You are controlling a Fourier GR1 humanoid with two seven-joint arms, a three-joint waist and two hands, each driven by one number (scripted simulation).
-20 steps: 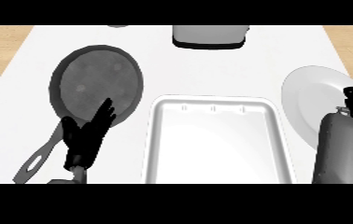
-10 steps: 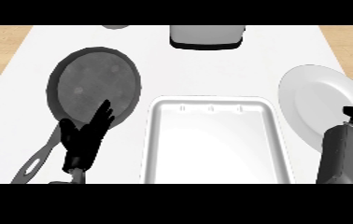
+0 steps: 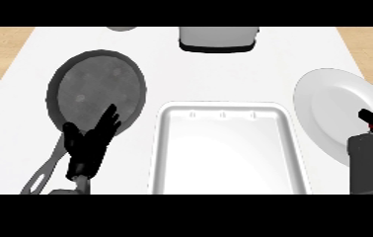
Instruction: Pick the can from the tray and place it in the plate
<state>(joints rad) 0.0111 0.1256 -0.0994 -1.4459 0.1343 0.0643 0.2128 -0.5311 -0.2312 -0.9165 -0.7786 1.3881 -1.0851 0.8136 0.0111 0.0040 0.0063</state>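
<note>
The white tray (image 3: 226, 105) lies at the middle front, and nothing shows inside it. The white plate (image 3: 326, 102) sits to its right with its visible part bare. My right hand (image 3: 362, 157) is a dark shape cut off by the view's right edge, over the plate's near rim. A dark fingertip and a small red fleck show at its top. No can is clearly visible, and whether that hand holds it is hidden. My left hand (image 3: 89, 144) rests open, fingers up, over the pan's near rim, left of the tray.
A dark round pan (image 3: 94, 88) lies at the left, its grey handle (image 3: 42, 171) running to the lower left corner. A grey box-like appliance (image 3: 218, 37) stands at the back centre. A small grey object (image 3: 122, 28) peeks in at the top edge.
My right hand has slid down and to the right, further out of view, off the plate's middle. The left hand has stayed put.
</note>
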